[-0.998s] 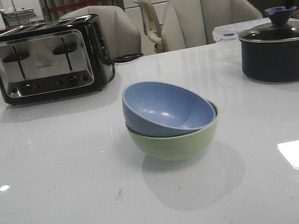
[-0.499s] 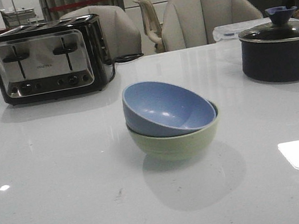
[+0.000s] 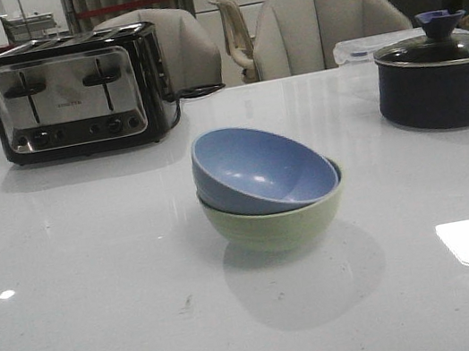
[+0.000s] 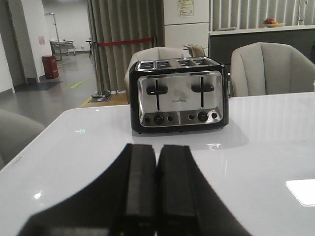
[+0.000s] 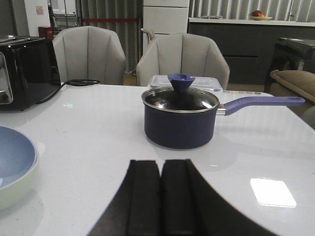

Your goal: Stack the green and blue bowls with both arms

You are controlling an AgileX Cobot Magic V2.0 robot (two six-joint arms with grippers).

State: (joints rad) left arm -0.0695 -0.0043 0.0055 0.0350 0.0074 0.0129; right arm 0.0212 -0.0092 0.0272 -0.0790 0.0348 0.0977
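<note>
The dusty blue bowl [image 3: 261, 171] sits tilted inside the pale green bowl [image 3: 280, 225] at the middle of the white table in the front view. Both bowls show at the edge of the right wrist view, blue bowl [image 5: 12, 157] in green bowl [image 5: 15, 191]. No arm shows in the front view. My left gripper [image 4: 156, 150] is shut and empty, low over the table and facing the toaster. My right gripper [image 5: 161, 164] is shut and empty, low over the table, with the bowls off to one side and the pot ahead.
A black and steel toaster [image 3: 75, 94] stands at the back left. A dark navy pot with a glass lid [image 3: 441, 75] stands at the back right, its handle [image 5: 261, 102] pointing sideways. A clear lidded box [image 5: 184, 81] lies behind the pot. Chairs [image 3: 326, 23] line the far edge.
</note>
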